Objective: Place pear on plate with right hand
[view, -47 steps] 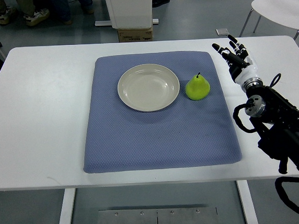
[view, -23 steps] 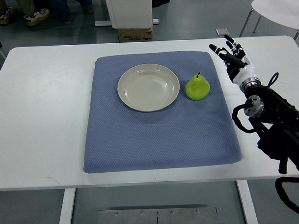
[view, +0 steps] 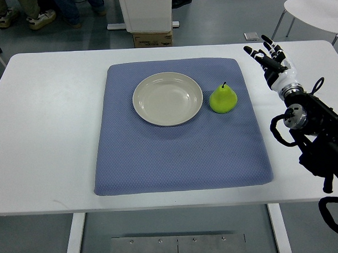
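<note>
A green pear (view: 223, 98) stands upright on the blue mat (view: 181, 154), just right of the empty cream plate (view: 167, 98). My right hand (view: 271, 61) hovers over the white table near its far right corner, to the right of the pear and apart from it. Its fingers are spread and hold nothing. The black right arm (view: 319, 138) comes in from the right edge. No left arm shows.
The white table (view: 47, 131) carries only the mat. Beyond its far edge stand a cardboard box (view: 152, 38), a white pedestal (view: 148, 10) and a white chair (view: 315, 7). People's shoes (view: 40, 19) show at the top left.
My right hand has shifted to the right and slightly away from the pear, still open. The pear and the plate have not moved.
</note>
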Motion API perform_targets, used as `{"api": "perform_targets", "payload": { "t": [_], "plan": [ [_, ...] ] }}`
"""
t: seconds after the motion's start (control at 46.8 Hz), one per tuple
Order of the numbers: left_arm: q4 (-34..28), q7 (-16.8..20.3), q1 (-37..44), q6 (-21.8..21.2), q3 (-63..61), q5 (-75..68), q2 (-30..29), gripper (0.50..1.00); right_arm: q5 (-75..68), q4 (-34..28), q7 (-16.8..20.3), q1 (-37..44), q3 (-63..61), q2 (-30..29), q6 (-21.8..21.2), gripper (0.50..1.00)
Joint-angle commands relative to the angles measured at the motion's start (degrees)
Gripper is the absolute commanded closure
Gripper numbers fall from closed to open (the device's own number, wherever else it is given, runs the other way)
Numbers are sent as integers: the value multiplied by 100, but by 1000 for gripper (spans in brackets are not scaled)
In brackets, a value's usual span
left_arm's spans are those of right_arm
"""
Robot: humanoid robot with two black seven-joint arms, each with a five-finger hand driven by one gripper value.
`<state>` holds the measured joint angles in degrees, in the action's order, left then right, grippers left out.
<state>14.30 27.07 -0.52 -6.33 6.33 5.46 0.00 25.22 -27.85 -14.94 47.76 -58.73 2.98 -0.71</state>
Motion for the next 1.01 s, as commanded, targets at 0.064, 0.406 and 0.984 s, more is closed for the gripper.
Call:
{"api": "perform_targets", "payload": {
  "t": [0.064, 0.406, 0.984],
  "plan": [
    [2, 0, 0, 0, 0, -1, 0, 500, 1, 8, 0, 6, 327, 133, 1, 500],
    [2, 0, 0, 0, 0, -1, 0, 500, -8, -10, -62, 6, 415, 98, 1, 500],
    [2, 0, 0, 0, 0, -1, 0, 500, -8, -19, -71, 225, 441, 106, -8, 500]
  ]
}}
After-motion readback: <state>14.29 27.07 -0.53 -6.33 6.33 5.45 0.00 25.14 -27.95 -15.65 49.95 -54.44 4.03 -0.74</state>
